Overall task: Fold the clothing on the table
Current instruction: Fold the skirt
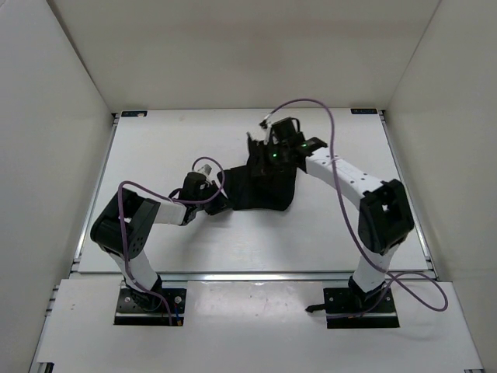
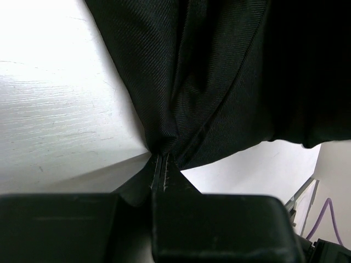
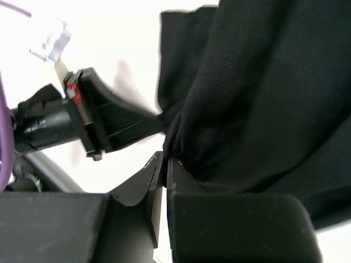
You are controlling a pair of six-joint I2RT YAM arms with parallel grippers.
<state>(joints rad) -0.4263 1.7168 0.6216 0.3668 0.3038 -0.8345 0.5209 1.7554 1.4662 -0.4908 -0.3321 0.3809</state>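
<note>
Fold step is in progress. Left pincer [image 2: 160, 167] is clamping the clothing [image 1: 264, 186] at its near-left edge. Right pincer [image 3: 166, 161] is clamping the far edge. Both are closed tight on fabric. Clothing is sitting bunched mid-surface [image 1: 311, 241]. Next move is likely calling for releasing both edges.

The top camera looks down from above and behind the left arm [image 1: 128, 225] and right arm [image 1: 353, 186], far enough off to take in the whole white bench [image 1: 155, 148]. Each wrist camera sits just behind its gripper, the left gripper [image 2: 160, 160] and the right gripper [image 3: 165, 160], facing forward along it, very near the black garment [image 2: 219, 76]. All three views share that garment; the right wrist view also catches the left arm.
</note>
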